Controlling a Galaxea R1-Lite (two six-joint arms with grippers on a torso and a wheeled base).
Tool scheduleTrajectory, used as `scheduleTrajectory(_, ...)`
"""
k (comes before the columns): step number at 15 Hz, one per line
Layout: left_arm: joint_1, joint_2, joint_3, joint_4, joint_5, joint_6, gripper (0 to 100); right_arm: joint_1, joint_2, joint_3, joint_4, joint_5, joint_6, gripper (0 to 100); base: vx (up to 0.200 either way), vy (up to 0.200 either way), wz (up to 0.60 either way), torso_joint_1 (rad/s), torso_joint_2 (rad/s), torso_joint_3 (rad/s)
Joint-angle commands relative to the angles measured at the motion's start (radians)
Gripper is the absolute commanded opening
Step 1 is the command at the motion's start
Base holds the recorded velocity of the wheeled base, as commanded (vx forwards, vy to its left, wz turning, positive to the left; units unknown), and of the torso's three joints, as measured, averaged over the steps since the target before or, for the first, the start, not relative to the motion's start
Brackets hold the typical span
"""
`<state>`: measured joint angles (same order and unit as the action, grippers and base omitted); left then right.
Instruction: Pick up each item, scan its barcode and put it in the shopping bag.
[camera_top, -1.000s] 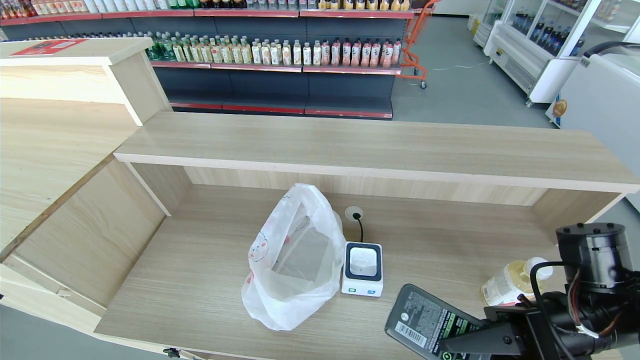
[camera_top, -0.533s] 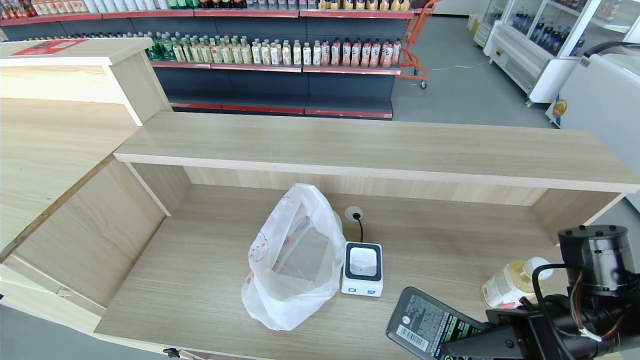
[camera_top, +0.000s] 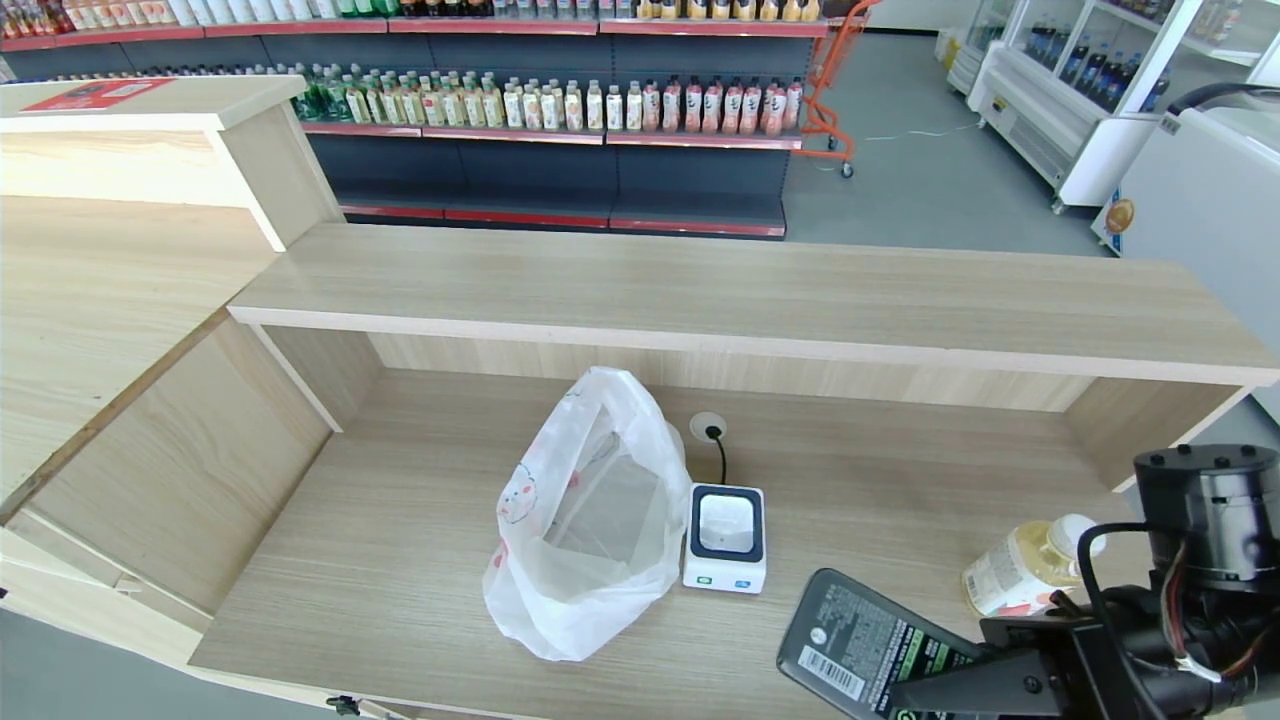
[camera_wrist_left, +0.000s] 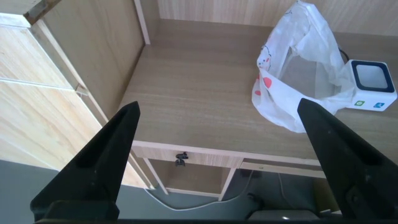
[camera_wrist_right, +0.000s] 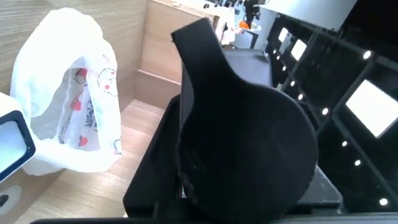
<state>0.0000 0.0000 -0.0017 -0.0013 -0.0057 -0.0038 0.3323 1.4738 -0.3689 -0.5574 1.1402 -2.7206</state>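
— Counter (camera_top: 400, 520) and shopping bag (camera_top: 585, 520) first: anything different?
— No. The bag stands open, touching the scanner (camera_top: 726, 535) on its left, and I can make out nothing inside.
— And the dark pack (camera_top: 850, 640)?
— Near the scanner, to its right and towards the robot, pinched by the right gripper (camera_top: 960, 685). Over the last second the arm has drifted slightly farther right of the scanner, and the pack has barely shifted with it. Its barcode faces up, not at the scanner's window, so I judge the scan not yet done.
— Left gripper (camera_wrist_left: 219, 109)?
— Fingers spread, holding nothing, well apart from the scanner, past the bag.
— The bottle (camera_top: 1025, 565)?
— Standing well right of the scanner, untouched.
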Motion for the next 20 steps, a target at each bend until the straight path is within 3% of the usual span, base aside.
scheduleTrajectory(1, 0.0, 0.0, 0.0, 0.0, 0.0, -0.001, 100, -0.059, -0.15, -0.025, 0.025, -0.007, 0.242, 0, 0.0, 0.0, 0.0, 0.0, 0.0, 0.0)
scheduleTrajectory(3, 0.0, 0.0, 0.0, 0.0, 0.0, -0.001, 100, -0.101, -0.237, -0.005, 0.106, -0.08, 0.527, 0, 0.0, 0.0, 0.0, 0.0, 0.0, 0.0)
scheduleTrajectory(5, 0.0, 0.0, 0.0, 0.0, 0.0, -0.001, 100, -0.145, -0.29, -0.024, 0.218, -0.283, 0.754, 0, 0.0, 0.0, 0.0, 0.0, 0.0, 0.0)
scheduleTrajectory(7, 0.0, 0.0, 0.0, 0.0, 0.0, -0.001, 100, -0.237, -0.297, -0.024, 0.226, -0.29, 0.989, 0, 0.0, 0.0, 0.0, 0.0, 0.0, 0.0)
scheduleTrajectory(10, 0.0, 0.0, 0.0, 0.0, 0.0, -0.001, 100, -0.243, -0.293, -0.031, 0.223, -0.358, 1.345, 0, 0.0, 0.0, 0.0, 0.0, 0.0, 0.0)
scheduleTrajectory(11, 0.0, 0.0, 0.0, 0.0, 0.0, -0.001, 100, -0.243, -0.285, -0.036, 0.223, -0.379, 1.409, 0, 0.0, 0.0, 0.0, 0.0, 0.0, 0.0)
scheduleTrajectory(13, 0.0, 0.0, 0.0, 0.0, 0.0, -0.001, 100, -0.236, -0.187, -0.051, 0.223, -0.445, 1.874, 0, 0.0, 0.0, 0.0, 0.0, 0.0, 0.0)
scheduleTrajectory(16, 0.0, 0.0, 0.0, 0.0, 0.0, -0.001, 100, -0.128, -0.013, -0.174, 0.217, -0.448, 2.48, 0, 0.0, 0.0, 0.0, 0.0, 0.0, 0.0)
scheduleTrajectory(17, 0.0, 0.0, 0.0, 0.0, 0.0, -0.001, 100, -0.128, -0.013, -0.174, 0.217, -0.448, 2.48, 0, 0.0, 0.0, 0.0, 0.0, 0.0, 0.0)
scheduleTrajectory(18, 0.0, 0.0, 0.0, 0.0, 0.0, -0.001, 100, -0.107, 0.123, -0.262, 0.209, -0.491, 2.632, 0, 0.0, 0.0, 0.0, 0.0, 0.0, 0.0)
scheduleTrajectory(20, 0.0, 0.0, 0.0, 0.0, 0.0, -0.001, 100, -0.058, 0.212, -0.324, 0.208, -0.582, 2.808, 0, 0.0, 0.0, 0.0, 0.0, 0.0, 0.0)
